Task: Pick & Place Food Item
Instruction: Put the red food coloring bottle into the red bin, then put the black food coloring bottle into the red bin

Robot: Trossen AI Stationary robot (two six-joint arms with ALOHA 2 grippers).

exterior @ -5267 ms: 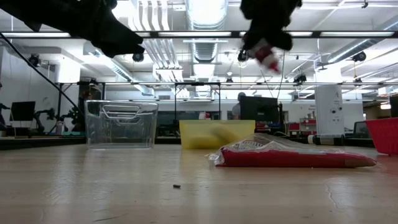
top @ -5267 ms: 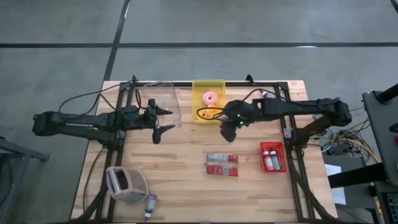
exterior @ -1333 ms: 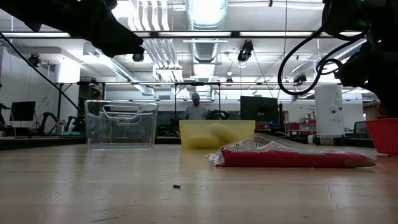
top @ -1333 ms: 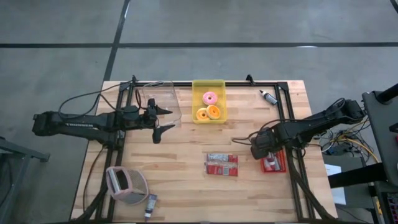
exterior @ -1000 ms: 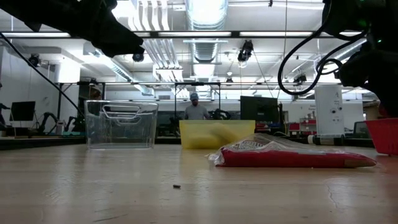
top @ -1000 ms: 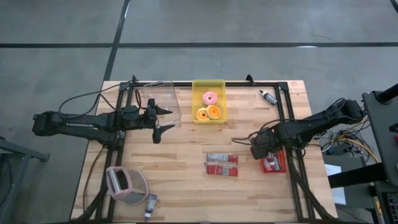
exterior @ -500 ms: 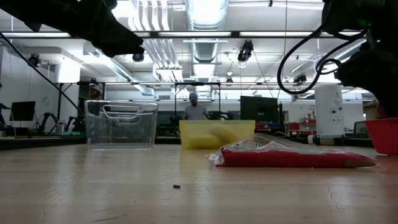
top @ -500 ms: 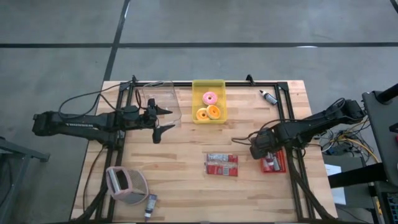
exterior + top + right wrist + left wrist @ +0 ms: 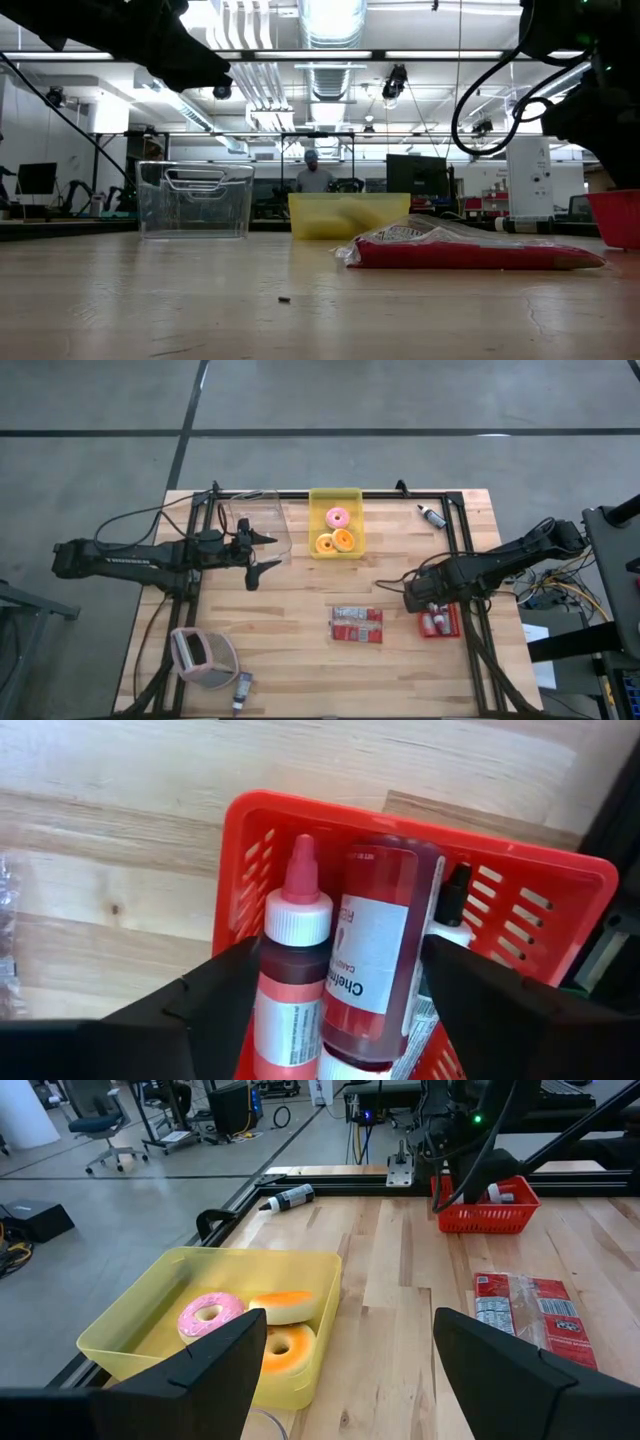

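A yellow bin [image 9: 336, 525] at the table's far middle holds a pink doughnut [image 9: 339, 517] and two orange ones [image 9: 336, 541]; it also shows in the left wrist view [image 9: 215, 1330]. My right gripper [image 9: 430, 606] is open over the red basket [image 9: 452, 622] at the table's right. In the right wrist view [image 9: 340, 950] its fingers stand on either side of a red bottle with a white collar [image 9: 285, 990] and a larger red-labelled bottle [image 9: 375, 960], both lying in the basket [image 9: 520, 880]. My left gripper [image 9: 258, 555] is open and empty beside a clear tub [image 9: 262, 520].
A red snack packet [image 9: 357, 624] lies flat at the table's middle, and it also shows in the low view [image 9: 460, 248]. A small dark bottle [image 9: 432, 514] lies at the far right. A pink and white object [image 9: 203, 657] and a tube [image 9: 242, 690] lie at the near left.
About five seconds ago my right gripper was up beside the yellow bin, and it stands over the red basket now. Within the last second nothing has visibly changed.
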